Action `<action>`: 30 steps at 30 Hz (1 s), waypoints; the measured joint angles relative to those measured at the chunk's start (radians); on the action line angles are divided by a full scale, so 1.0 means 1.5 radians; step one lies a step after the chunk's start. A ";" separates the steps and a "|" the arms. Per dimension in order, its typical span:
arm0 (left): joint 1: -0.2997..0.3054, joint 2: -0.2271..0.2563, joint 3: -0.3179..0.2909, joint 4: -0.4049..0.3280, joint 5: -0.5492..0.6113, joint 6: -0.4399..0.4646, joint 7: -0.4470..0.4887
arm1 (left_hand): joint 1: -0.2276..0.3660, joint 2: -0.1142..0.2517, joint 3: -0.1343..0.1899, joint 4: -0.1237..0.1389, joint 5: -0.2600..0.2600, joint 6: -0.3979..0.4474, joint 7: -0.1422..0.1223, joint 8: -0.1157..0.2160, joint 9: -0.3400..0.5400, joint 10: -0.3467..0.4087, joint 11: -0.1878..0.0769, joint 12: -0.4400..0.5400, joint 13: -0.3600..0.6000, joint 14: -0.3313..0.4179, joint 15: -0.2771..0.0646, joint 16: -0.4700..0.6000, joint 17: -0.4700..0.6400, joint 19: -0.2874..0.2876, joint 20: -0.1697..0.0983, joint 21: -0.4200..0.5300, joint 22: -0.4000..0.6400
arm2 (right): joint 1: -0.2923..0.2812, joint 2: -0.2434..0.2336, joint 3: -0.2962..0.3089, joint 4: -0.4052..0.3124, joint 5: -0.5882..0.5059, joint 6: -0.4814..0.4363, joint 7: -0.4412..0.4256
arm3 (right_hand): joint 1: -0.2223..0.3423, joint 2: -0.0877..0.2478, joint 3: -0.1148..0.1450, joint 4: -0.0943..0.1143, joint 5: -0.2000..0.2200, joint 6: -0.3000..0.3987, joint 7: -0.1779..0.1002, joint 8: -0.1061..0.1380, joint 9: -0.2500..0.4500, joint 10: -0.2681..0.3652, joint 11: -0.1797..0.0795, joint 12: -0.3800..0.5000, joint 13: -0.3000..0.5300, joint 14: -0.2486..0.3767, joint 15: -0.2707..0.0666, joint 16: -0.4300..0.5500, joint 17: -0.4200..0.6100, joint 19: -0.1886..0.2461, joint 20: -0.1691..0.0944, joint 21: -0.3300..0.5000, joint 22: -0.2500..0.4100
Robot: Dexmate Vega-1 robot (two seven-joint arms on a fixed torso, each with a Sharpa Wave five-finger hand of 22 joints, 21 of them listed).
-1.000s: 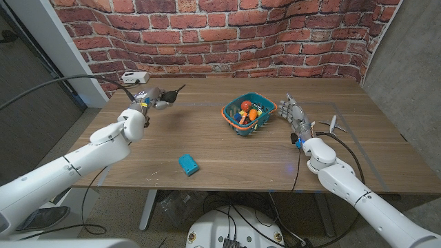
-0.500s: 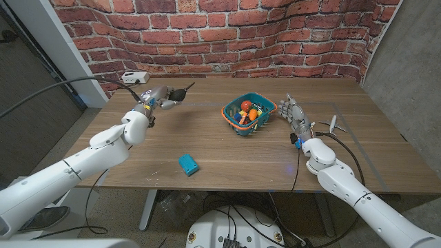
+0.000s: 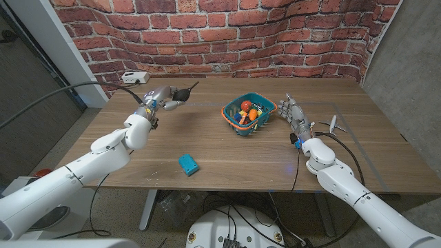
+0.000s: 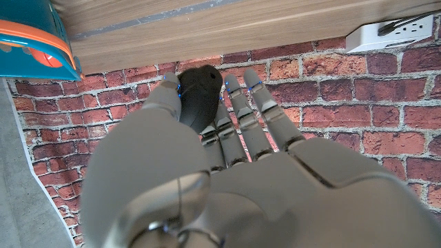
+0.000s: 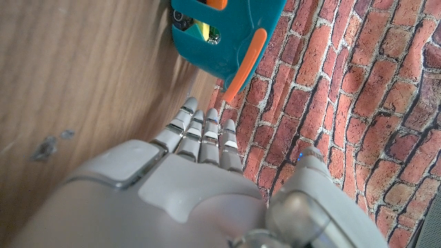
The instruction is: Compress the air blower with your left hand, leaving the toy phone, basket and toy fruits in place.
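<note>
The table (image 3: 227,148) is seen from the head view as a wooden top before a brick wall (image 3: 227,38). The left arm (image 3: 103,148) is stretched from the near left corner toward the far left part of the table, and its left hand (image 3: 157,98) is raised above the wood. The blower (image 3: 180,92), black with a thin nozzle pointing toward the wall, is gripped in that hand; in the left wrist view the bulb (image 4: 200,96) is seen clasped between the thumb and the fingers (image 4: 248,117), though how far it is squeezed cannot be told. The right arm (image 3: 344,182) is bent in from the near right corner, and the right hand (image 3: 296,116) is held upright just beside the basket (image 3: 231,114), fingers straight and close together with nothing in them. The basket, teal with an orange handle, is set at mid-table with toy fruits (image 3: 247,110) inside; they can be told apart by colour. The phone (image 3: 187,164), a teal block, lies near the front edge, well apart from both hands. A white box (image 3: 135,76) is placed at the far left corner.
</note>
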 measured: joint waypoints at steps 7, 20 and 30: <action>0.005 -0.010 -0.004 0.007 0.007 -0.015 0.009 | 0.000 0.000 0.008 -0.005 0.000 0.031 -0.013 0.005 0.000 0.027 -0.013 0.000 -0.001 0.032 -0.007 0.004 0.000 0.010 -0.010 0.006 0.003 | 0.000 -0.002 0.000 0.001 0.002 -0.004 0.003 | 0.000 0.000 0.000 0.000 0.000 0.000 0.000 0.000 0.000 0.000 0.000 0.000 0.000 0.002 0.002 0.000 0.000 0.000 0.000 0.000 0.000; 0.013 -0.034 -0.010 0.023 0.017 -0.029 0.024 | 0.025 0.013 0.032 -0.014 0.000 0.084 -0.012 0.005 -0.003 0.088 -0.011 0.003 -0.002 0.092 -0.027 0.004 0.000 0.042 -0.030 0.019 0.003 | -0.003 -0.006 0.000 -0.001 0.008 -0.009 0.005 | 0.000 0.000 0.003 -0.003 0.000 0.000 0.000 0.000 0.000 0.000 0.000 0.000 0.000 0.002 0.001 0.000 0.000 0.002 -0.003 0.000 0.000; 0.019 -0.051 -0.014 0.041 0.019 -0.070 0.062 | 0.049 0.013 0.054 -0.023 0.000 0.115 -0.010 0.005 -0.001 0.125 -0.012 0.002 -0.003 0.136 -0.040 0.004 0.000 0.059 -0.036 0.032 0.006 | -0.012 -0.017 0.004 -0.012 0.011 -0.013 0.008 | 0.000 0.000 0.003 -0.003 0.000 0.000 0.000 0.000 0.000 0.000 0.000 0.000 0.000 0.002 0.001 0.000 0.000 0.003 -0.003 -0.005 0.000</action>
